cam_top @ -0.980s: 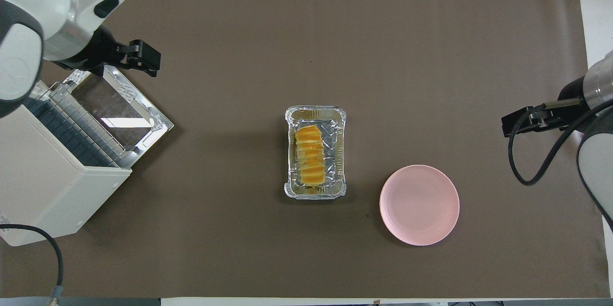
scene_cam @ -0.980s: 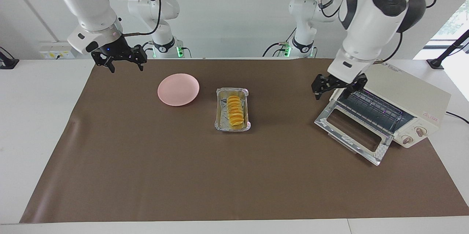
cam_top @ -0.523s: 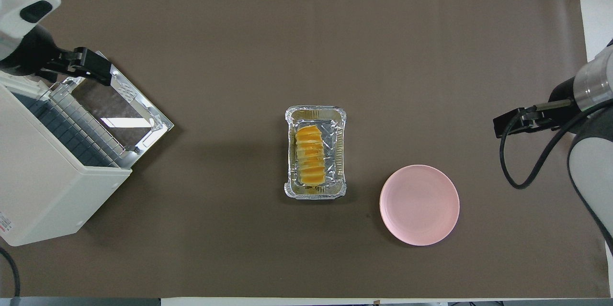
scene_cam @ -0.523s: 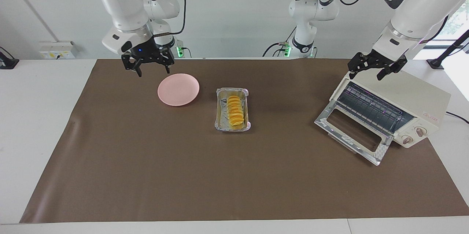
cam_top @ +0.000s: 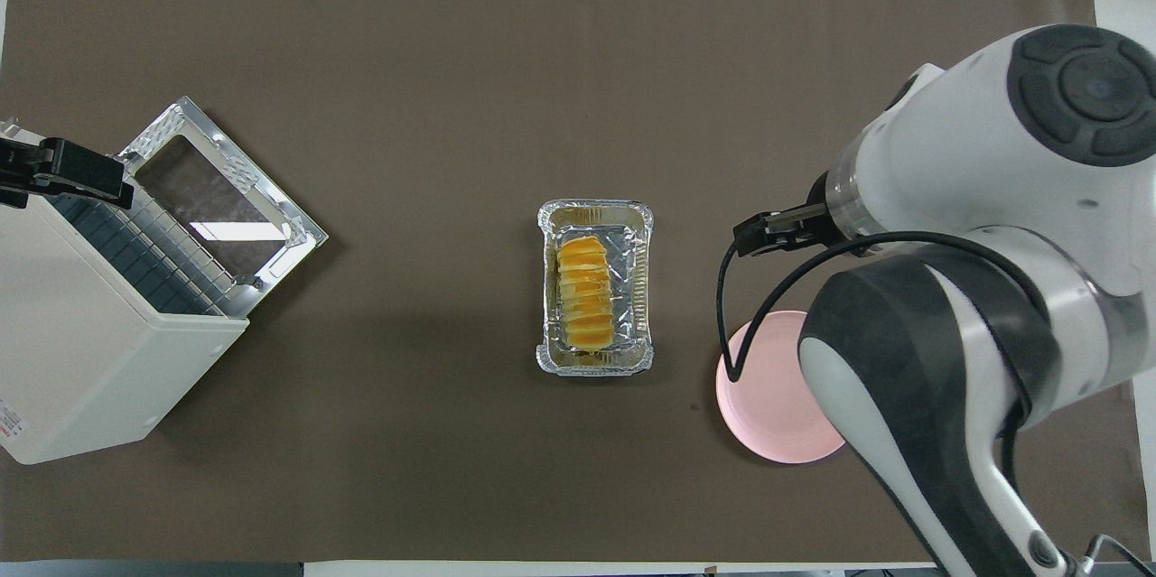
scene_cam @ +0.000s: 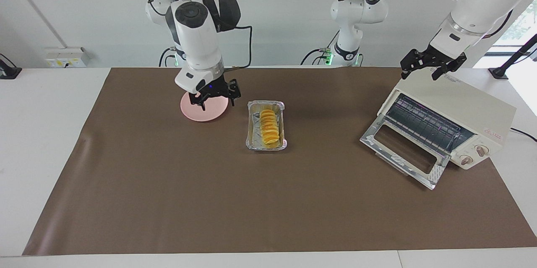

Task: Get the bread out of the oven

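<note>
Bread [scene_cam: 269, 128] lying in foil tray [scene_cam: 253, 134] mid-table, well apart from open oven [scene_cam: 470, 113] at left arm's end. Right gripper [scene_cam: 215, 97] spread, empty, over bare table beyond pink plate [scene_cam: 191, 113]. Left gripper [scene_cam: 432, 66] spread, empty, above oven.

bread [scene_cam: 269, 130]: lay in the foil tray [scene_cam: 266, 146], out of the oven
foil tray: sat mid-surface [scene_cam: 268, 209], between plate and oven
plate [scene_cam: 194, 113]: lay beside the tray, toward the right arm's end, slightly nearer the robots
oven [scene_cam: 463, 115]: stood at the left arm's end, door [scene_cam: 403, 149] dropped open onto the surface
right end effector [scene_cam: 215, 96]: hung over bare table beyond the plate
left end effector [scene_cam: 432, 65]: hung over the oven's top
</note>
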### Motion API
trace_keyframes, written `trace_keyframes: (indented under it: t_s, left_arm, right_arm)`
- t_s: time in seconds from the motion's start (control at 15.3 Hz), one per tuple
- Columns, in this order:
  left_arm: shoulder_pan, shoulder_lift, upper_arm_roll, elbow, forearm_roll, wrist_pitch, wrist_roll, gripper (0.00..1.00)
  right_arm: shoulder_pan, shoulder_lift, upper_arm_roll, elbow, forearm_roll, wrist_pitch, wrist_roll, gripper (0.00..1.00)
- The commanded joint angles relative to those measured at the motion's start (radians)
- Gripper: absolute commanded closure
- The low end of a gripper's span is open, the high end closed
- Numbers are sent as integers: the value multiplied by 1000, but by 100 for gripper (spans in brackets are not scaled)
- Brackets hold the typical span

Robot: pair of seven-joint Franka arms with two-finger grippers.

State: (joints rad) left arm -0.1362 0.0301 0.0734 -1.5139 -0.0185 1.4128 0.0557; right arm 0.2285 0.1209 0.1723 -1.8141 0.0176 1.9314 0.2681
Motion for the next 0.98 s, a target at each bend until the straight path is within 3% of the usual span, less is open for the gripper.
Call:
trace_keyframes:
  t_s: [0.0, 0.26, 0.91]
  left_arm:
    - [21, -53, -29, -78, -12, 2, 3, 0]
    - [10, -52, -24, -75, -14, -5, 6, 0]
    - [21, -58, -23, -72, -12, -2, 3, 0]
  right_arm:
    - [51, -1, -4, -89, 8, 102, 92, 0]
    - [113, 19, -4, -126, 8, 175, 193, 0]
    - [115, 65, -2, -281, 10, 340, 302, 0]
